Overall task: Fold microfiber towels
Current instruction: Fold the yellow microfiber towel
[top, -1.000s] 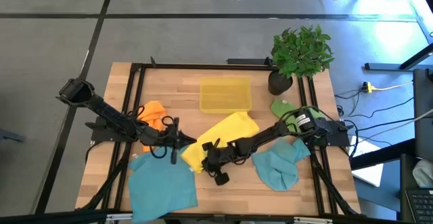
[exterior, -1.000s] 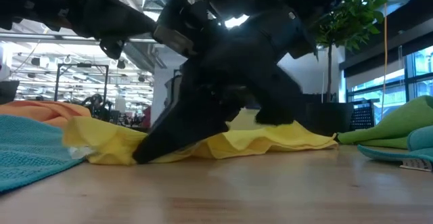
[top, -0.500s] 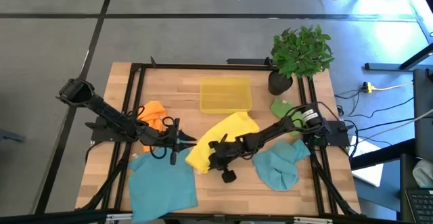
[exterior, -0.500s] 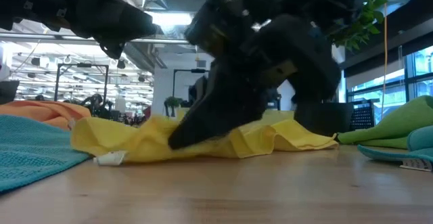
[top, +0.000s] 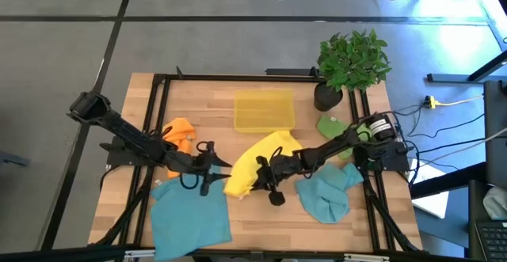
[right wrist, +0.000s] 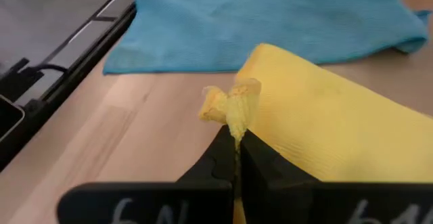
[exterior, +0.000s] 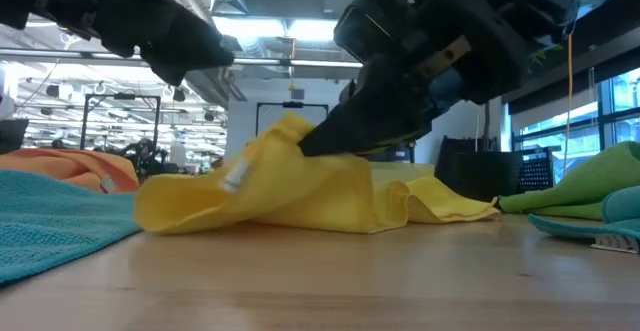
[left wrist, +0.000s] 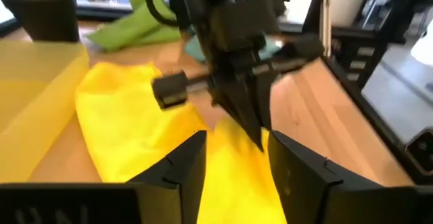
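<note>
Yellow cloth is pinched in my right claw (right wrist: 235, 145), the two dark fingers clenched on a bunched corner of the yellow towel (top: 257, 165) and lifting it off the wood so the fabric rises to a peak in the low view (exterior: 285, 131) and drapes back down toward the tabletop. My right arm reaches low across the table (top: 198, 88) from its right edge toward the middle, stretched nearly flat, wrist turned so the fingers point toward my left side. My left claw (left wrist: 233, 166) sits just beside that towel's left end, its fingers parted and released, gripping nothing, with yellow cloth showing in the gap between them; that arm slants in from the table's left edge. One blue towel (top: 190, 214) lies spread at the front left, just below my left claw, and a second blue towel (top: 325, 192) lies crumpled at the front right. Farther back, the orange towel (top: 179, 134) is bunched on the left, the green towel (top: 330, 126) on the right beside my right arm, and the yellow bin (top: 264, 110) stands at the rear centre near the potted plant (top: 351, 60).
</note>
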Controlling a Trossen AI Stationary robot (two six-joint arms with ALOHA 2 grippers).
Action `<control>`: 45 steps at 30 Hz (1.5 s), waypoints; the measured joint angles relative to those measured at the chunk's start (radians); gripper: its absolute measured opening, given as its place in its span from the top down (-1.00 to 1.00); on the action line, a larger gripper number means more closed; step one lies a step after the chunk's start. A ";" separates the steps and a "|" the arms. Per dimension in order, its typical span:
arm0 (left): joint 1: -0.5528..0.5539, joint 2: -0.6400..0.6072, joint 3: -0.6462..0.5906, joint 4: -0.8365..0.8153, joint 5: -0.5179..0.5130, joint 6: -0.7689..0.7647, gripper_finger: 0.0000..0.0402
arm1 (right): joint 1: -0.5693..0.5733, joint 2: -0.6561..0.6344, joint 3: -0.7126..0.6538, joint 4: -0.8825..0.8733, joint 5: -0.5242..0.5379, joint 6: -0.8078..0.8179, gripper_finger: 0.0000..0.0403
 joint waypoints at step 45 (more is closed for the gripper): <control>-0.205 0.410 0.324 -0.667 -0.273 0.410 -0.03 | -0.086 -0.005 -0.011 0.037 0.000 0.121 0.98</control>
